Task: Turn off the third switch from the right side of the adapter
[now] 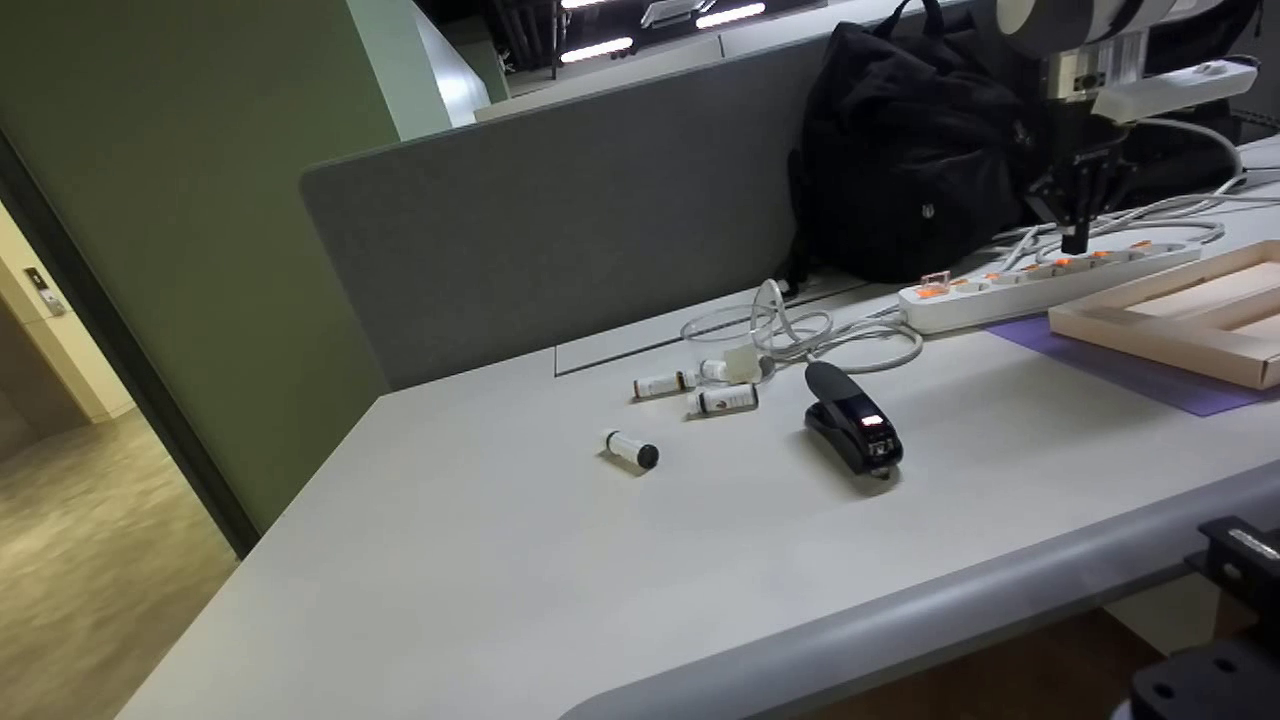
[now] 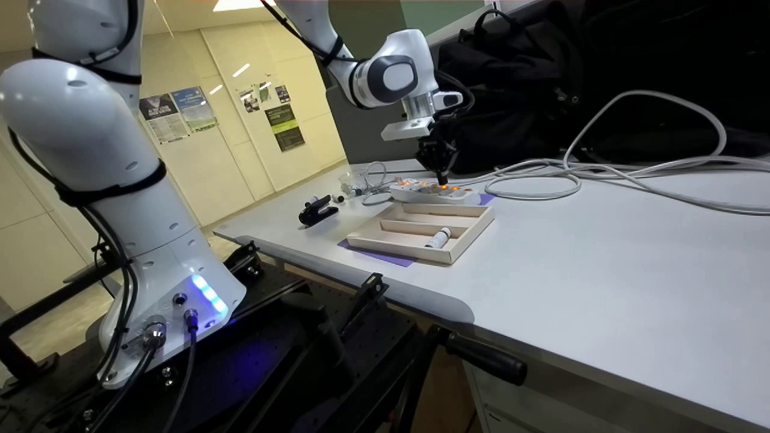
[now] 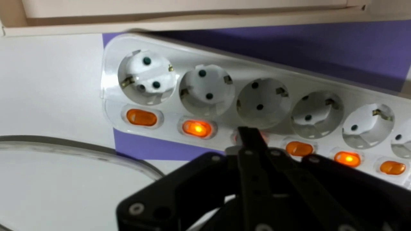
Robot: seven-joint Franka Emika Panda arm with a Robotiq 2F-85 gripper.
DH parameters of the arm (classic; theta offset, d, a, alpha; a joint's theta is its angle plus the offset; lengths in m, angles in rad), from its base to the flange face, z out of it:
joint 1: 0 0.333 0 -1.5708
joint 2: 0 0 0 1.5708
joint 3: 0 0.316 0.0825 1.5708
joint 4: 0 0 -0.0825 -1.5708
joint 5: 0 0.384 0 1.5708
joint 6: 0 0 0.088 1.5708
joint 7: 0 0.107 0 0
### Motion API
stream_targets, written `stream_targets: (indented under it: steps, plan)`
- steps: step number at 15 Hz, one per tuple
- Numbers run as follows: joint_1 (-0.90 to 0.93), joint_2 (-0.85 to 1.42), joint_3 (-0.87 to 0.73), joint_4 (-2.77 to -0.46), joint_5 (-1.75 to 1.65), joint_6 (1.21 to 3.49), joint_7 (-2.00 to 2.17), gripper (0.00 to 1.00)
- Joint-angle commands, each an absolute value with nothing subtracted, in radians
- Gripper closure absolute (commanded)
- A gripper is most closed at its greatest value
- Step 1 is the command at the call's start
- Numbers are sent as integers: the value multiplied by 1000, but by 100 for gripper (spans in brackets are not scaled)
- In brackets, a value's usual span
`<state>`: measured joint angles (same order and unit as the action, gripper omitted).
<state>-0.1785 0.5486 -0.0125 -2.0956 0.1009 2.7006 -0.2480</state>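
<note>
The adapter is a long white power strip on the desk, seen in both exterior views (image 1: pixel 1010 302) (image 2: pixel 428 197) and in the wrist view (image 3: pixel 224 131). In the wrist view, the first switch from the left (image 3: pixel 141 117) is unlit and the second switch (image 3: pixel 197 128) glows. The third is mostly hidden behind my fingertips, with a faint red glow at its edges. Further right, an unlit switch (image 3: pixel 299 148), a glowing switch (image 3: pixel 347 158) and an unlit switch (image 3: pixel 392 167) follow. My gripper (image 3: pixel 252 136) is shut and empty, pointing down over the third switch (image 1: pixel 1075 240) (image 2: pixel 443 179). Contact cannot be told.
A shallow wooden tray (image 2: pixel 397 244) on a purple sheet (image 3: pixel 298 48) lies beside the strip, with a white vial (image 2: pixel 439 237) inside. A black backpack (image 1: pixel 910 150) and loose white cables (image 2: pixel 541 193) are behind. A black stapler-like gadget (image 1: pixel 855 420) and several vials (image 1: pixel 725 399) lie nearby.
</note>
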Motion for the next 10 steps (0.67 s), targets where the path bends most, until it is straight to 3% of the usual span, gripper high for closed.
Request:
stream_targets:
  steps: [1,10]
  plan:
    - [-207,564,19,-2082,115,2719,-249,100]
    - [-255,604,82,-2046,158,2703,-283,100]
